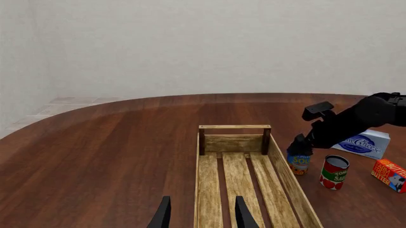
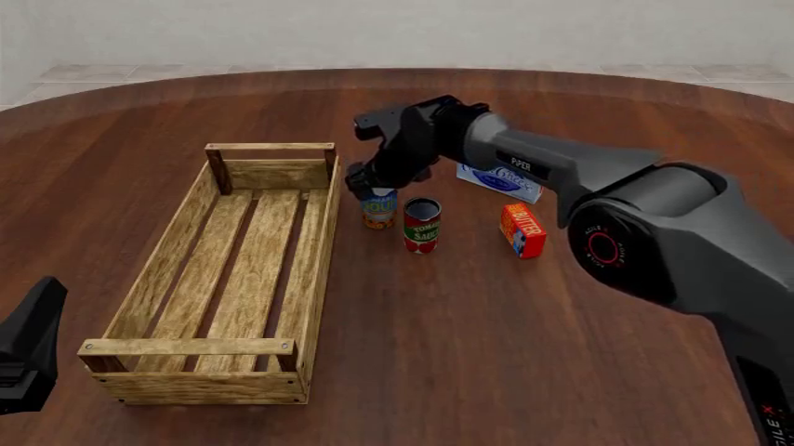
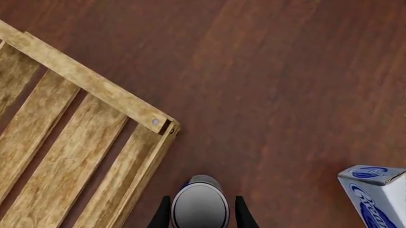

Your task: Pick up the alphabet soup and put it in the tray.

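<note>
Right end effector [image 2: 370,189] sat over small blue-and-orange-labelled silver-topped soup can [image 2: 379,208], fingers [image 3: 242,214] straddling can's sides [image 3: 199,205]; contact with can not discernible. Can stood upright on dark wood surface [image 2: 496,325], just beside far right corner of large light-wood slatted tray [image 2: 316,243], outside it. Red-and-green labelled can [image 2: 422,224] stood just right of soup can, then orange box [image 2: 522,229]; white-and-blue carton [image 2: 501,179] behind them. Left end effector [image 1: 201,216] hung beside tray's near end [image 1: 209,190], fingers parted, holding nothing.
</note>
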Available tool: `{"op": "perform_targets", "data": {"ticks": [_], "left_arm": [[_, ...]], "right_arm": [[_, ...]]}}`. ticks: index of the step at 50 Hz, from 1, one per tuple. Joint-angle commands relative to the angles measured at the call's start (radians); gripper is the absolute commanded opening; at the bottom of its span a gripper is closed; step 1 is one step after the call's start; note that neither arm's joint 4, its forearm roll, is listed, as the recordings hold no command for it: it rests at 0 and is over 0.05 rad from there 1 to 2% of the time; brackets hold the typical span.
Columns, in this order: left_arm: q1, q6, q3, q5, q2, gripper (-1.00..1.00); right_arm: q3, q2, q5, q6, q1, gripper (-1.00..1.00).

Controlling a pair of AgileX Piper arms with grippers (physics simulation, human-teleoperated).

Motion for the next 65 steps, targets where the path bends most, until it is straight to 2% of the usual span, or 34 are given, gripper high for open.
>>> {"op": "perform_targets", "data": {"ticks": [1,26,27,39,47,48,50,51,56,57,65], "left_arm": [[0.000,0.000,0.000,0.000,0.000,1.00],[0.000,0.000,0.000,0.000,0.000,1.00],[0.000,0.000,0.000,0.000,0.000,1.00],[0.000,0.000,0.000,0.000,0.000,1.00],[0.000,0.000,0.000,0.000,0.000,1.00],[0.000,0.000,0.000,0.000,0.000,1.00],[0.000,0.000,0.000,0.000,0.000,1.00],[0.000,0.000,0.000,0.000,0.000,1.00],[0.000,0.000,0.000,0.000,0.000,1.00],[0.000,0.000,0.000,0.000,0.000,1.00],[0.000,0.000,0.000,0.000,0.000,1.00]], "right_arm": [[-0.005,0.005,0.001,0.006,-0.004,1.00],[-0.013,0.019,0.000,0.009,-0.002,1.00],[-0.007,0.014,-0.005,0.001,-0.003,-1.00],[0.038,-0.041,-0.027,-0.014,0.006,-1.00],[0.037,-0.099,-0.005,-0.055,-0.004,-1.00],[0.044,-0.129,0.000,-0.076,-0.001,-1.00],[0.039,-0.136,0.009,-0.075,-0.003,-1.00],[0.040,-0.154,0.013,-0.095,-0.004,-1.00],[0.045,-0.216,0.039,-0.095,0.018,-1.00],[0.057,-0.236,0.036,-0.119,0.018,-1.00],[0.090,-0.334,0.059,-0.147,0.062,-1.00]]}}
